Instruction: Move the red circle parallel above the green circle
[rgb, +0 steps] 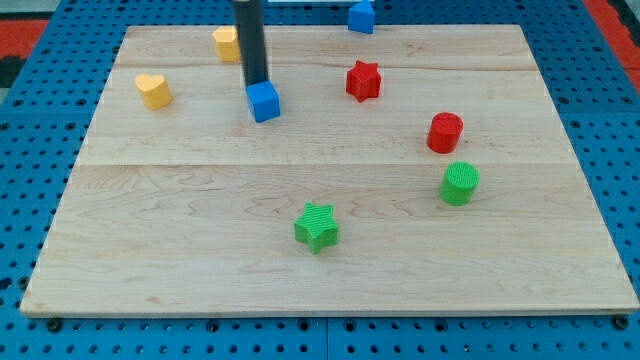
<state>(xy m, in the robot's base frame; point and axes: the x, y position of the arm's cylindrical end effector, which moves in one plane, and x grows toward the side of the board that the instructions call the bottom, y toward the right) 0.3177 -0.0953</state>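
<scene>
The red circle stands on the wooden board at the view's right. The green circle stands just below it and slightly to the right, a small gap between them. My tip is at the view's upper left, right behind the top edge of a blue cube, far left of the red circle. The rod comes down from the view's top edge.
A red star sits up and left of the red circle. A green star lies at lower centre. A yellow heart and a yellow block are at upper left. A blue block sits at the board's top edge.
</scene>
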